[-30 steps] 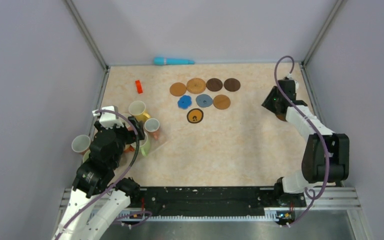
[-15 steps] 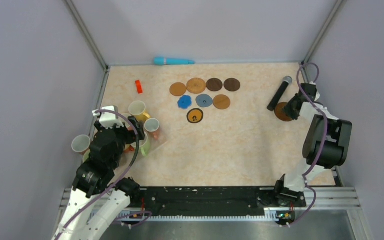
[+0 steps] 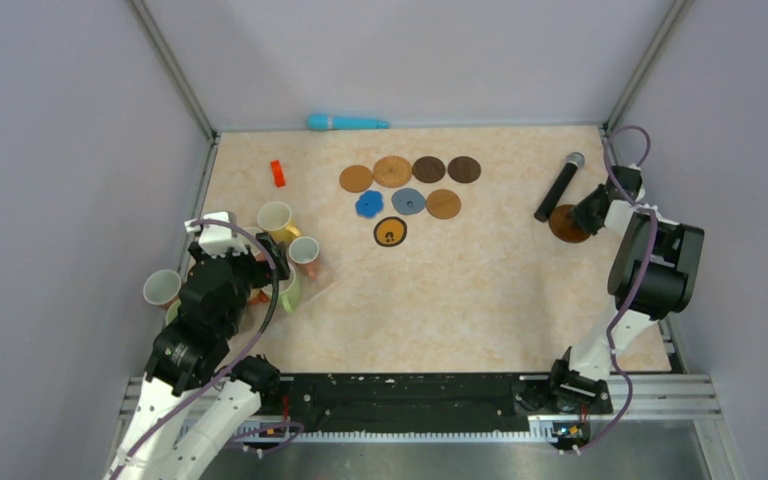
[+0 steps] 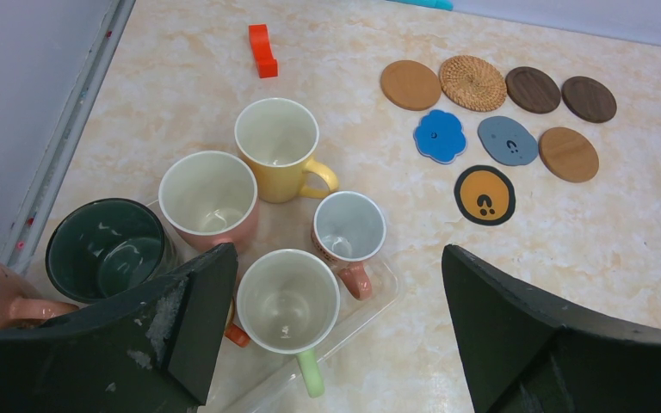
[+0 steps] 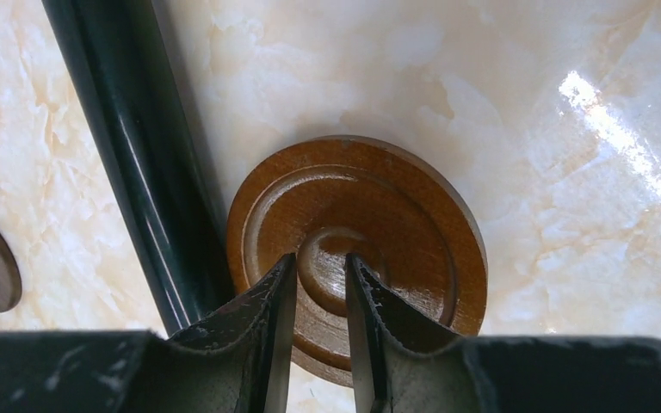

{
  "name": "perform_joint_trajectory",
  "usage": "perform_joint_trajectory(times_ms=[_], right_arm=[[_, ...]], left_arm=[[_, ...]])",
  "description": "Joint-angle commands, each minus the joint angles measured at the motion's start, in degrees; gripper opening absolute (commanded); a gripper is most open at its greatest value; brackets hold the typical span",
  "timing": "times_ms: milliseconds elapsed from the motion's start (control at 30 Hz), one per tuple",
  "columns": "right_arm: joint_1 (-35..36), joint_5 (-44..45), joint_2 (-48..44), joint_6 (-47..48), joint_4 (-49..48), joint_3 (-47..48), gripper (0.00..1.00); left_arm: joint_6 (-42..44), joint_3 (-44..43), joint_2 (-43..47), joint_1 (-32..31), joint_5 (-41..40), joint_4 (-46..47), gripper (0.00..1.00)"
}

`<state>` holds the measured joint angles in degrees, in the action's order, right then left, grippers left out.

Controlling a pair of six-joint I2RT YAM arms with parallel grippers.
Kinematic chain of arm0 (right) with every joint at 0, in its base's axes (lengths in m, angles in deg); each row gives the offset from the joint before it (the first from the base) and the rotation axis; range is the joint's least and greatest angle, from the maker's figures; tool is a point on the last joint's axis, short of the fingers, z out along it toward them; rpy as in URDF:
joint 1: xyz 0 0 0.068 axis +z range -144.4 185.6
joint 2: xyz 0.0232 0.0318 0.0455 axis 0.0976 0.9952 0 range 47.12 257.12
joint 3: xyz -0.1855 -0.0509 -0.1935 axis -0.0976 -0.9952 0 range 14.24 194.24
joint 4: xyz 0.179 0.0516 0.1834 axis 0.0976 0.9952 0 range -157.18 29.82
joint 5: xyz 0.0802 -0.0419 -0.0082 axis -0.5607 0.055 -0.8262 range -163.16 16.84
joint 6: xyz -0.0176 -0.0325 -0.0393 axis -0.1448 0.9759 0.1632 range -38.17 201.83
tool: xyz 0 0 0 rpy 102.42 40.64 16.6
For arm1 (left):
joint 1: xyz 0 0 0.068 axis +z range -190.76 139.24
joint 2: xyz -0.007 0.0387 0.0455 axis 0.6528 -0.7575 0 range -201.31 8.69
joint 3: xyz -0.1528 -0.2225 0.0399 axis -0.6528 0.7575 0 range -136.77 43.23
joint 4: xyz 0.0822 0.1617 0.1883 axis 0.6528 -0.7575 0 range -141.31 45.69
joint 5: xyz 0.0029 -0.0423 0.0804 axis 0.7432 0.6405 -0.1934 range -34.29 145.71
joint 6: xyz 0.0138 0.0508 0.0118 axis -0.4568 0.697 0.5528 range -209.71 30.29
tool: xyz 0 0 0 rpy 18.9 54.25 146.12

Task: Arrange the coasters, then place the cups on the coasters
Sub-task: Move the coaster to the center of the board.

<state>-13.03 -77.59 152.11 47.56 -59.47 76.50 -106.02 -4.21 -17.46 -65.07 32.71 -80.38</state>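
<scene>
Brown round wooden coaster [image 5: 413, 224] lies directly under the right gripper [image 5: 320, 262], whose barely parted fingers [image 5: 275, 318] straddle its raised centre, whether pinching unclear.

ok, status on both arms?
Left gripper open above cups. Right gripper narrow over centre of brown coaster, grip unclear. Black microphone close beside it.

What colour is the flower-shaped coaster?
The flower-shaped coaster is bright blue all over. The left wrist view shows it best.
</scene>
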Motion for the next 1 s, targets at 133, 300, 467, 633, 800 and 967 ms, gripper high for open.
perform_joint_trajectory(times_ms=[133,300,467,633,800,967], right_arm=[[-0.8,-1.2,-0.5,-1.8,3.4,-0.7,0.28],[-0.9,-1.0,-1.6,-2.2,4.7,-4.6,0.27],[-0.9,-2.6,-4.9,-2.2,7.7,-7.7,0.27],[-0.8,-1.1,-10.0,-2.8,9.8,-12.5,0.28],[-0.8,-2.6,-14.0,-3.5,10.9,-15.8,0.28],[-0.2,-5.6,-16.7,-3.6,10.2,-19.1,0.28]], left_arm=[[0.5,0.3,-0.5,-0.1,-0.3,2.7,0.94],[0.5,0.3,-0.5,-0.1,-0.1,2.7,0.94],[0.5,0.2,-0.5,-0.1,-0.1,2.7,0.94],[0.4,0.2,-0.3,-0.1,0.0,2.7,0.94],[0.4,0.1,-0.2,-0.1,0.1,2.6,0.94],[0.2,0.1,0.5,0.0,-0.1,2.6,0.94]])
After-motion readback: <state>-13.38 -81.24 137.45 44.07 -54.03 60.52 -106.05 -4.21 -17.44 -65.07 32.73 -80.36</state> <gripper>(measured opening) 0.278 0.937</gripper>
